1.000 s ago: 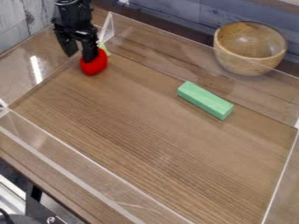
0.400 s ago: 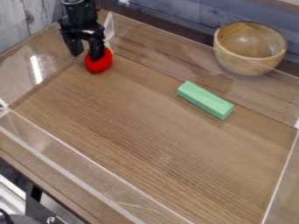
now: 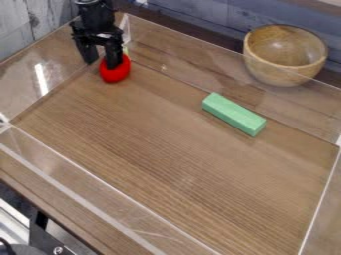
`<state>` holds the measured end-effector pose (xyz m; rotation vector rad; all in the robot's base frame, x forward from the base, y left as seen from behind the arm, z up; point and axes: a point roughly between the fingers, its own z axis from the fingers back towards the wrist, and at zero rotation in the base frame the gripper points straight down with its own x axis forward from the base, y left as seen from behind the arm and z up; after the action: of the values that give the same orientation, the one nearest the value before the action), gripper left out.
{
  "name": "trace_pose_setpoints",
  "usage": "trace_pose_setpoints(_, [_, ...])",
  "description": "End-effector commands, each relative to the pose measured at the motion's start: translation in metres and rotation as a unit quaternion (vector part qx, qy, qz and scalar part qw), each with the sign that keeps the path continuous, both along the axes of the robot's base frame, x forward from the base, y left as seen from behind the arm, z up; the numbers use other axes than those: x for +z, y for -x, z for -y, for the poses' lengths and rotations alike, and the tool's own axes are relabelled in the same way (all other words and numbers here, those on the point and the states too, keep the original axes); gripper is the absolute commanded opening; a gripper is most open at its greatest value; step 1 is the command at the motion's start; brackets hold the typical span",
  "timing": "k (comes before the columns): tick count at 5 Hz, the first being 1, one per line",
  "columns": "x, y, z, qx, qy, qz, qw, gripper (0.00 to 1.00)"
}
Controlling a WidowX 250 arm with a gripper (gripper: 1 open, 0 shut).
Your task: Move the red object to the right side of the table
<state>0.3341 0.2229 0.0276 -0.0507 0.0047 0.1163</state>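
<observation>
1. On my single camera view I see the table (image 3: pixel 173 189), a brown wood-grain top with low clear walls along its edges, filling most of the frame; the grain runs diagonally from upper left to lower right.
2. The gripper (image 3: pixel 102 55) sits in the upper left of the frame, black, pointing down at the tabletop; its fingers (image 3: pixel 83 52) stand apart, spread wide, and I see nothing clamped between them.
3. The red object (image 3: pixel 116 68) lies on the table in the upper left, directly under the gripper and slightly to its lower right; its glossy red body shows below the fingertips, partly covered by the right-hand finger; from this angle I cannot tell whether the fingers touch it or only straddle it.
4. A green block (image 3: pixel 234 114) lies flat on the wood right of centre, well apart from the red object, its long side slanting down toward the right.
5. A round wooden bowl (image 3: pixel 285 54) stands upright in the upper right of the frame, beside the far wall; it is well apart from the gripper and near the block only loosely.
</observation>
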Motion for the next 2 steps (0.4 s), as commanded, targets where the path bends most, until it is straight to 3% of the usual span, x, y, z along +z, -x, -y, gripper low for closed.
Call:
trace_pose_setpoints(1, [-0.0083, 0.0003, -0.004, 0.016, 0.001, -0.01, 0.9998, 1.0])
trace_pose_setpoints(2, [-0.0117, 0.0012, -0.003, 0.019, 0.007, -0.019, 0.9996, 1.0])
